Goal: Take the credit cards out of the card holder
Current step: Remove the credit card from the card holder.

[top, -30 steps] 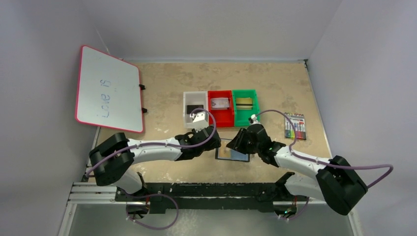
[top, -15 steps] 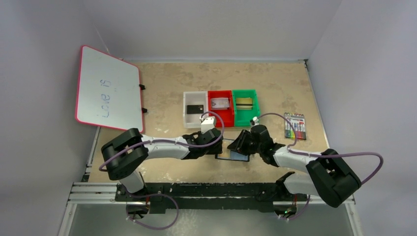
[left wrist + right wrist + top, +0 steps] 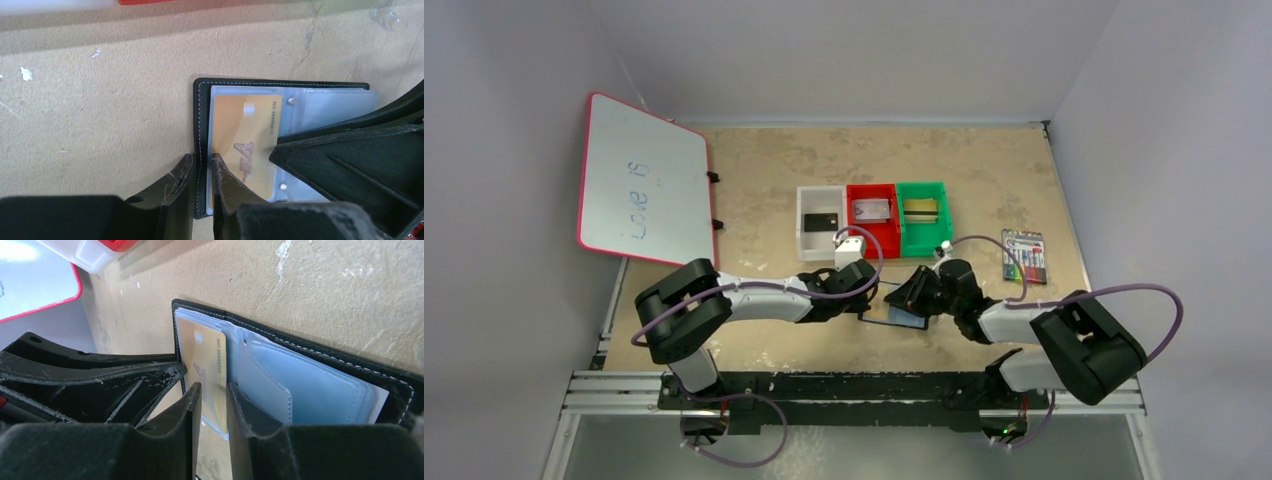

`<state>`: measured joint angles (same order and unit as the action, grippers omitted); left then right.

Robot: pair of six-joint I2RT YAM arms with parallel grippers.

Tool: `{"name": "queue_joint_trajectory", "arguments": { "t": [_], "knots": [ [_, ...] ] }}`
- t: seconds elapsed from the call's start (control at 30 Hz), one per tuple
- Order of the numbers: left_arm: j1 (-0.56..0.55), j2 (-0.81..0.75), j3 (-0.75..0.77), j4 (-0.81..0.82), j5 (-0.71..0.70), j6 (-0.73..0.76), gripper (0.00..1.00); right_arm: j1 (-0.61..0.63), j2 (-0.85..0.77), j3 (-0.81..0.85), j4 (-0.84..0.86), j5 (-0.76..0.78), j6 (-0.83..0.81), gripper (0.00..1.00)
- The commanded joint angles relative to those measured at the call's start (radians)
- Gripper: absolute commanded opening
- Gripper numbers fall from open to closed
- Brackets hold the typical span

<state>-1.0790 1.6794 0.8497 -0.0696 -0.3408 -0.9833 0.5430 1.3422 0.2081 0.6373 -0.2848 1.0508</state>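
Left fingers (image 3: pixel 176 187) clamp the card holder (image 3: pixel 202 125) edge to anchor it while right fingers (image 3: pixel 186 417) reach for the gold card (image 3: pixel 207 365).

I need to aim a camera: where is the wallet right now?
In the top view the wallet lies open on the table, centre front, just nearer than the red bin and green bin.

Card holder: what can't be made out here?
- Top external: the card holder is mostly covered by the left gripper and right gripper; its contents are too small to tell.
- Left wrist: a right gripper finger hides much of the clear sleeves, so further cards cannot be told.
- Right wrist: whether the right gripper pinches the gold card or only straddles it is unclear.
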Motion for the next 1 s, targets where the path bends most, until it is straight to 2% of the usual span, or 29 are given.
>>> {"name": "queue_joint_trajectory", "arguments": {
  "t": [0.0,0.17,0.4,0.6,0.7,0.8,0.9,0.97],
  "knots": [
    [-0.013,0.01,-0.004,0.1,0.068,-0.028,0.11,0.005,0.017,-0.032,0.054,-0.036,0.056,0.27],
    [-0.034,0.022,-0.015,0.11,0.055,-0.05,0.05,0.0,0.002,-0.072,0.141,-0.037,0.144,0.19],
    [-0.066,0.042,-0.021,0.105,0.019,-0.088,0.01,-0.001,-0.024,-0.091,0.238,-0.051,0.177,0.16],
    [-0.073,0.031,-0.04,0.106,-0.014,-0.125,0.0,-0.003,-0.071,-0.084,0.229,-0.061,0.156,0.03],
    [-0.074,0.022,-0.053,0.117,-0.021,-0.14,0.0,-0.003,-0.081,-0.085,0.209,-0.057,0.15,0.11],
    [-0.074,0.015,-0.065,0.138,-0.019,-0.152,0.0,-0.002,-0.061,-0.085,0.208,-0.065,0.145,0.14],
    [-0.075,0.008,-0.079,0.162,-0.018,-0.164,0.0,-0.003,-0.021,-0.085,0.228,-0.083,0.151,0.14],
    [-0.075,0.001,-0.084,0.169,-0.023,-0.169,0.0,-0.003,0.012,-0.088,0.264,-0.098,0.152,0.1]
  ]
}}
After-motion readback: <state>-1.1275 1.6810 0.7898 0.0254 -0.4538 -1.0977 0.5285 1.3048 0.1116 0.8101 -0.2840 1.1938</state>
